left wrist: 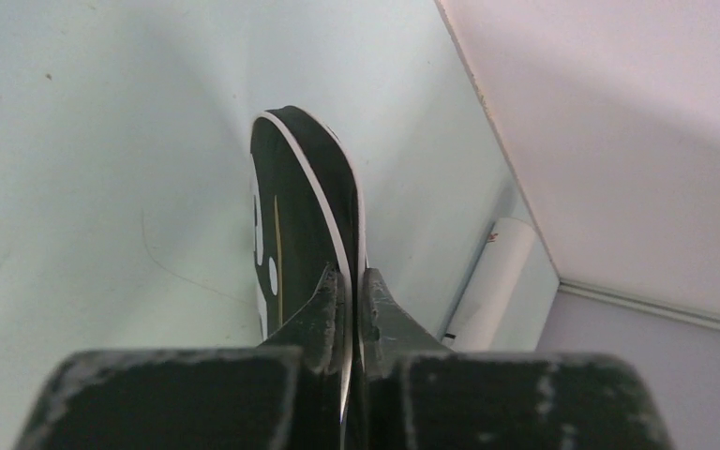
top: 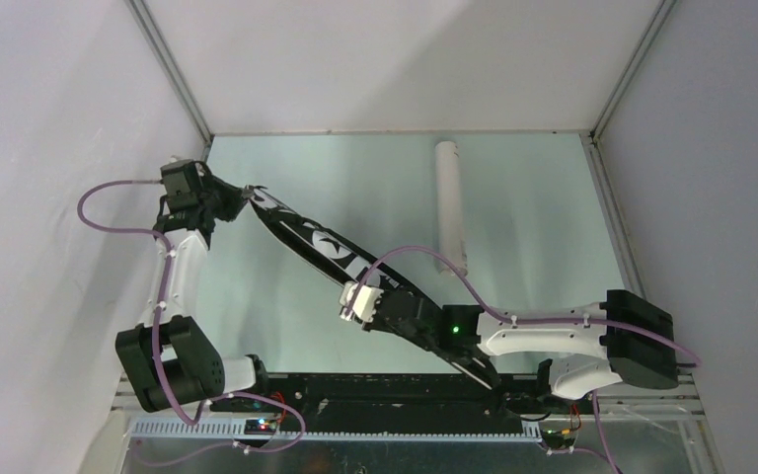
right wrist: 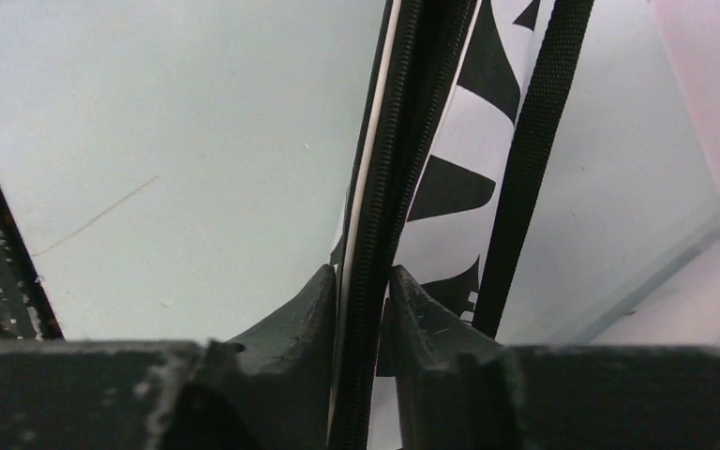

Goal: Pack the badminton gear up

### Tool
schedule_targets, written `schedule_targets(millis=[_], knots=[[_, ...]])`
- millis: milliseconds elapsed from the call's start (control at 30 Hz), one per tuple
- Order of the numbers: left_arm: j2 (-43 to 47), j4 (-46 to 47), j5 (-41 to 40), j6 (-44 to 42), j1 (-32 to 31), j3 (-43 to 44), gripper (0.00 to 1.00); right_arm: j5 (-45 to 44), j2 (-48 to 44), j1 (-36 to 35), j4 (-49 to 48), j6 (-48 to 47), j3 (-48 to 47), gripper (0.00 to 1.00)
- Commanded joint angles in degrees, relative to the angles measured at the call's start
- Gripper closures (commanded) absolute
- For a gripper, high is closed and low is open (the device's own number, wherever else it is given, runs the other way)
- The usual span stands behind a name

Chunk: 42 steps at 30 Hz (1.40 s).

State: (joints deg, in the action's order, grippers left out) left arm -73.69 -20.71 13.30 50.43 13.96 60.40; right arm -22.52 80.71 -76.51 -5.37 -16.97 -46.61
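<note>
The black racket bag (top: 321, 242) with white lettering stretches diagonally across the table, held up off it at its upper-left end and around its middle. My left gripper (top: 237, 199) is shut on the bag's upper-left end; in the left wrist view the jaws pinch its white-piped edge (left wrist: 309, 197). My right gripper (top: 395, 308) is shut on the bag's zippered edge (right wrist: 389, 187) near the middle of its length; a black strap (right wrist: 534, 159) hangs beside it. The white cardboard tube (top: 451, 207) lies on the table behind the bag, also in the left wrist view (left wrist: 492, 291). Rackets and shuttlecocks are out of view.
White enclosure walls close in the table on the left, back and right, with metal frame posts (top: 173, 74) at the corners. A black rail (top: 385, 390) with the arm bases runs along the near edge.
</note>
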Motion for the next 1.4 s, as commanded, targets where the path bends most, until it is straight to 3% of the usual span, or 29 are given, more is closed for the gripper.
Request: schedule_targets(millis=[0, 133, 333, 500, 867, 933, 1033, 1233, 1300, 1367], knots=[[1.5, 2.6, 0.6, 0.6, 0.4, 0.1, 0.99, 3.0, -3.0, -0.7, -3.1, 6.6, -2.7, 0.67], [1.7, 2.9, 0.7, 1.8, 0.4, 0.0, 1.00, 5.5, -5.2, -0.2, -3.5, 12.6, -4.0, 0.52], [2.7, 2.5, 0.2, 1.9, 0.4, -0.1, 1.00, 7.7, -8.9, 5.1, -3.2, 20.2, -4.0, 0.40], [3.0, 2.9, 0.8, 2.4, 0.4, -1.2, 1.00, 9.5, -7.1, 12.8, -1.8, 26.5, -4.0, 0.42], [3.9, 2.9, 1.0, 1.9, 0.4, -2.3, 1.00, 12.2, 0.6, 18.0, -5.2, 27.8, -4.0, 0.38], [4.2, 2.8, 0.8, 1.5, 0.4, -2.5, 1.00, 12.3, 1.8, 19.0, -6.0, 27.9, -4.0, 0.40], [4.3, 2.8, 0.6, 1.4, 0.4, -2.8, 1.00, 14.5, 3.8, 20.2, -7.2, 28.1, -4.0, 0.55], [4.9, 2.8, 0.7, 1.4, 0.4, -3.0, 1.00, 17.3, 7.3, 20.7, -9.0, 28.4, -4.0, 0.58], [5.1, 2.8, 0.4, 1.4, 0.4, -3.2, 1.00, 18.1, 7.4, 20.6, -9.1, 28.5, -4.0, 0.69], [5.2, 2.8, 0.3, 1.4, 0.4, -3.2, 1.00, 19.3, 6.5, 20.5, -9.1, 28.3, -4.0, 0.86]])
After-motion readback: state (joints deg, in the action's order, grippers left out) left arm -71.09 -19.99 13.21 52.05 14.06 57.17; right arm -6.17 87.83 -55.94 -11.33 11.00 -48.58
